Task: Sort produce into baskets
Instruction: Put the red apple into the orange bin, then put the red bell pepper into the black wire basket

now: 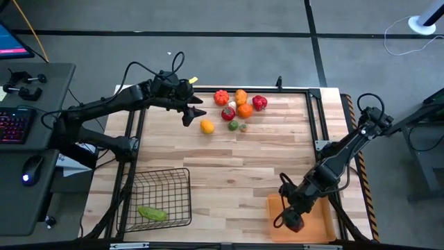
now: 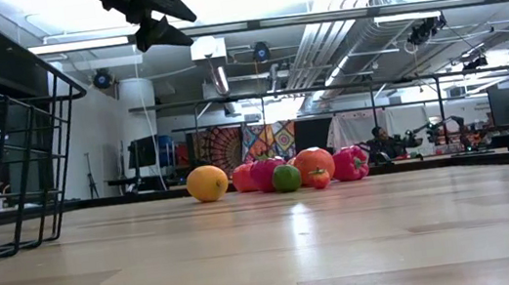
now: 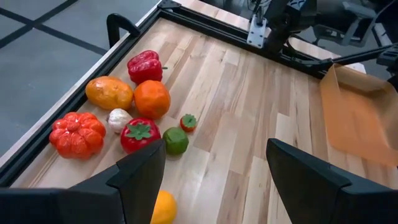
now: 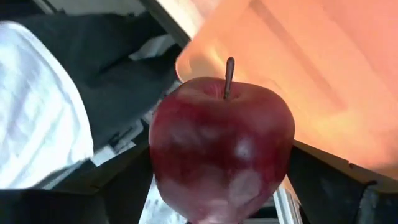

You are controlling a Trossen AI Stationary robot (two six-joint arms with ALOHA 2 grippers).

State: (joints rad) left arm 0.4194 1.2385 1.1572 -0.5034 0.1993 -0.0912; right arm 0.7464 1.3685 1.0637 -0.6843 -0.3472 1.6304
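While the right gripper [image 1: 292,221] hangs low over the orange tray [image 1: 320,221], a red apple [image 4: 221,146] sits right between its fingers. The right wrist view shows a finger on either side of it, but I can't tell whether they're gripping it or have just let go, and I can't tell whether it's resting on the tray floor either. So call that piece "nearly delivered" at best.

The left gripper [image 1: 189,110] is up in the air with its fingers spread and nothing in them, and the yellow-orange fruit [image 1: 207,126] sits just below and ahead of it. A bit farther out past that gripper is the main cluster: an orange pumpkin [image 3: 77,134], a small white garlic piece [image 3: 118,119], a red tomato-looking one [image 3: 140,135], a lime [image 3: 176,140], a tiny strawberry [image 3: 188,122], an orange [image 3: 152,99], a yellowish-orange lumpy one [image 3: 109,93] and a red pepper [image 3: 145,66].

Progress-wise, early days I'd say. The black wire basket [image 1: 158,200], well back from the left gripper, holds one green vegetable [image 1: 152,213], and the tray has the apple at it. That leaves roughly nine pieces on the table. My guess is the yellow-orange fruit goes next, since the left gripper is basically parked over it.
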